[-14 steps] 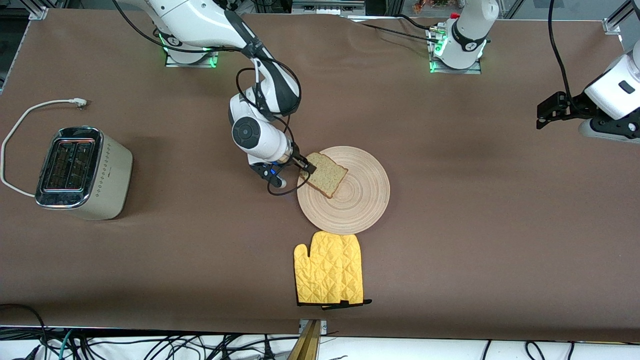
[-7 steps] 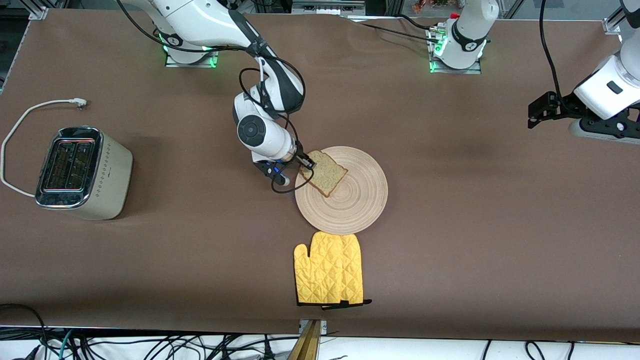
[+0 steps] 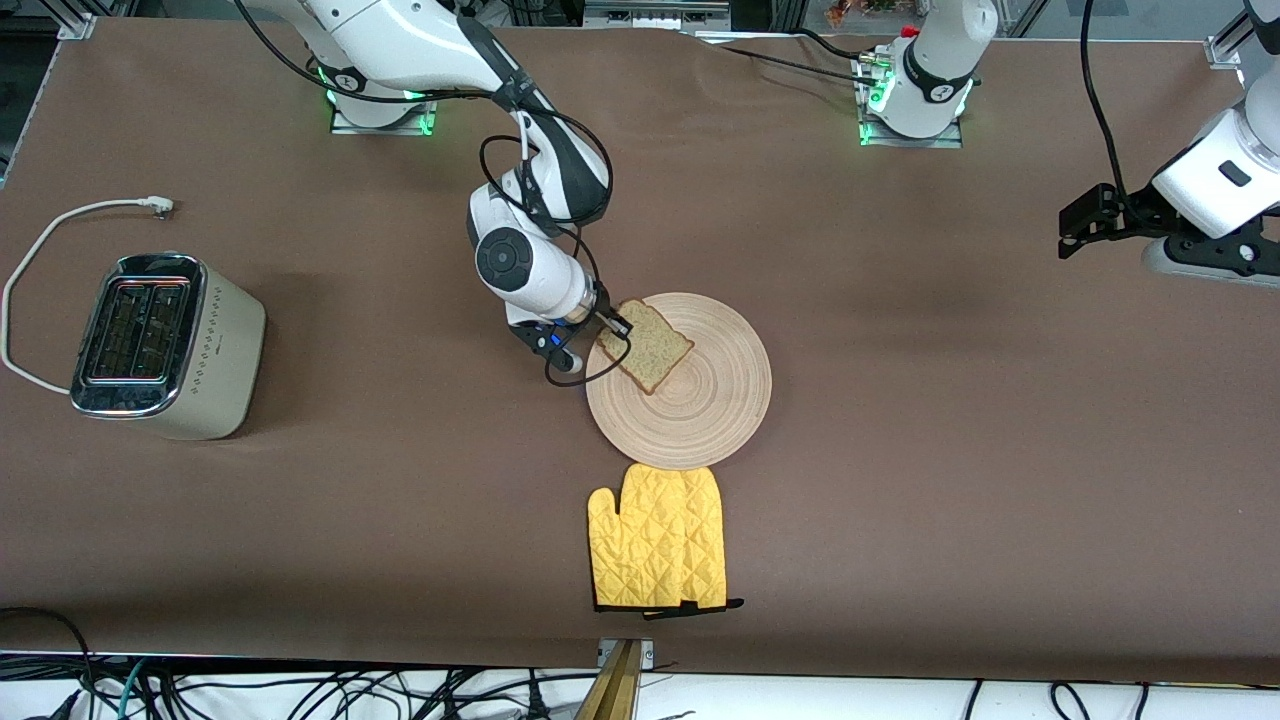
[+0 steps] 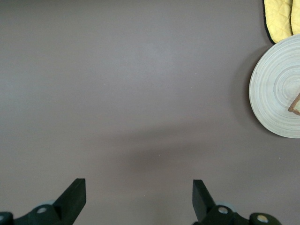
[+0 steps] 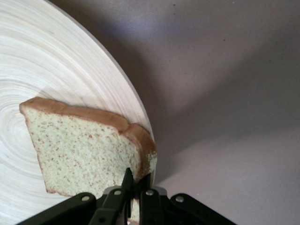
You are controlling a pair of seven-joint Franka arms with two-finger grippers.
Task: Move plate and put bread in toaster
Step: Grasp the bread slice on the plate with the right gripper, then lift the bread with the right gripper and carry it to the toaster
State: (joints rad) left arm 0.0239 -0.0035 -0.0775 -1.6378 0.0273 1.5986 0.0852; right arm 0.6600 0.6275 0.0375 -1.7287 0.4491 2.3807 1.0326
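While we look down on the brown table (image 3: 900,450), our right gripper (image 3: 612,330) sits low at the edge of the plate (image 3: 700,400), its two black fingers (image 5: 125,183) pinched tight on a corner of the bread (image 3: 648,346). From the right wrist view, that slice (image 5: 84,150) is pale and finely speckled, with a darker brown crust along its top and side, and it stands tilted above the plate's (image 5: 51,79) smooth, light wood. Round and flat, the plate carries concentric ring grooves and lies near the middle of the table. Just nearer the front camera, a quilted yellow oven mitt (image 3: 660,545) with a dark cuff touches or almost touches the plate's rim. Our right arm reaches down from its base, elbow bent, wrist angled toward the plate. At the right arm's end of the table stands the toaster (image 3: 160,345), cream-sided with a dotted pattern and a shiny chrome top, its white cord (image 3: 40,260) curling away. Our left gripper (image 3: 1075,235) waits up over bare table at the left arm's end, fingers (image 4: 72,199) spread wide apart and holding nothing.
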